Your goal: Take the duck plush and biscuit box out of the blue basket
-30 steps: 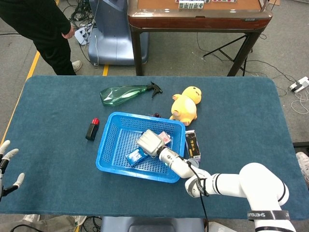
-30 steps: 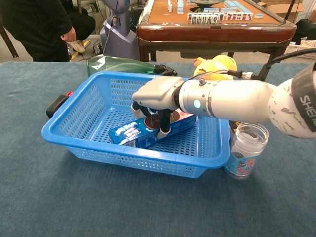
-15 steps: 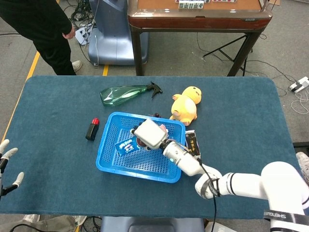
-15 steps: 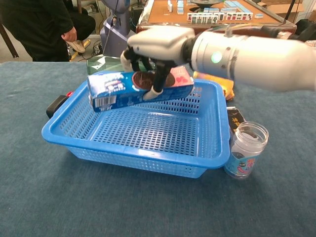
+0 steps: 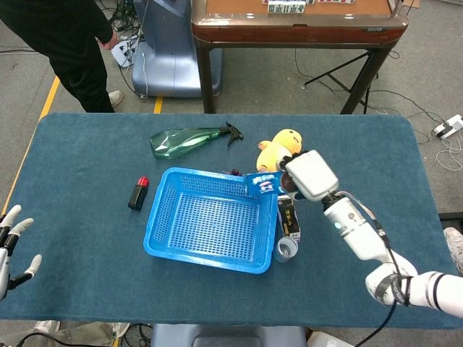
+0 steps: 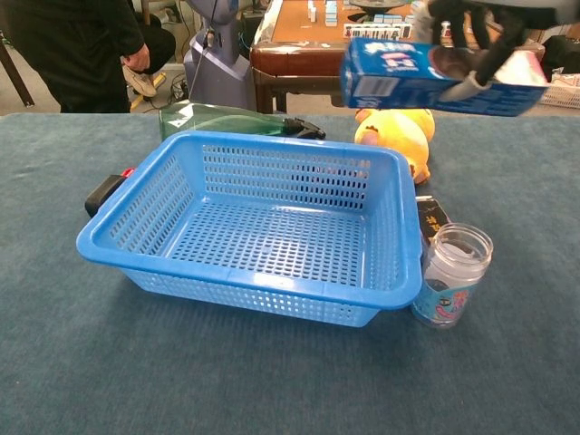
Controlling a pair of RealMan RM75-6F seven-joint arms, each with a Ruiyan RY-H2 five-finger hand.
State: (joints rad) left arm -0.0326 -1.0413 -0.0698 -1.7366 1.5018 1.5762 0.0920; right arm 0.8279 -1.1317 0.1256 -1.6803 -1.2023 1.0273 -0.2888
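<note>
Right hand grips the biscuit box aloft past the blue basket's right rim, above the duck plush already on the table; careless release risks hitting the glass jar; left hand open.

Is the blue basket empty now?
Yes, empty. The blue basket shows only its bare mesh floor; the right hand holds the biscuit box up in the air, and the duck plush lies on the table.
</note>
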